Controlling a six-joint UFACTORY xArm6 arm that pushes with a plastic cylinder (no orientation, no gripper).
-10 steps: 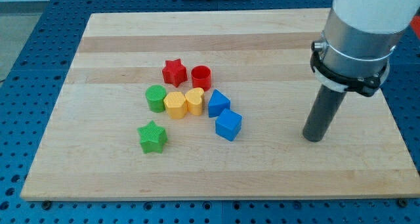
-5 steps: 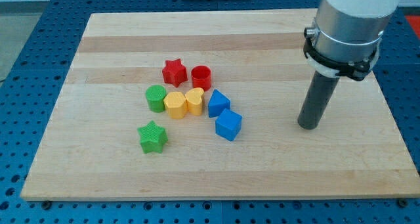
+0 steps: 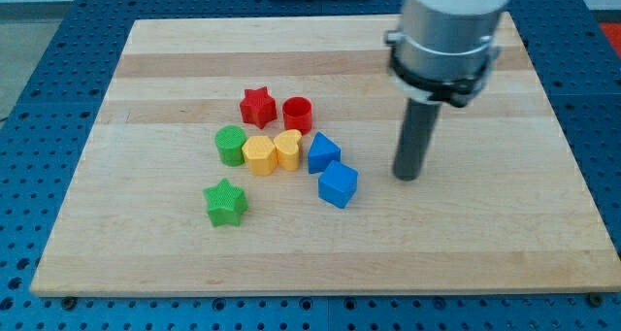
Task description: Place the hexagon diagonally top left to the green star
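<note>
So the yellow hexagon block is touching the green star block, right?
No. In the camera view the yellow hexagon block touches the yellow heart block and the green round block. The green star block sits apart, toward the view's bottom. My tip is off to the view's right.

white-grey cylinder, black collar, dark rod [image 3: 408,175]
</note>
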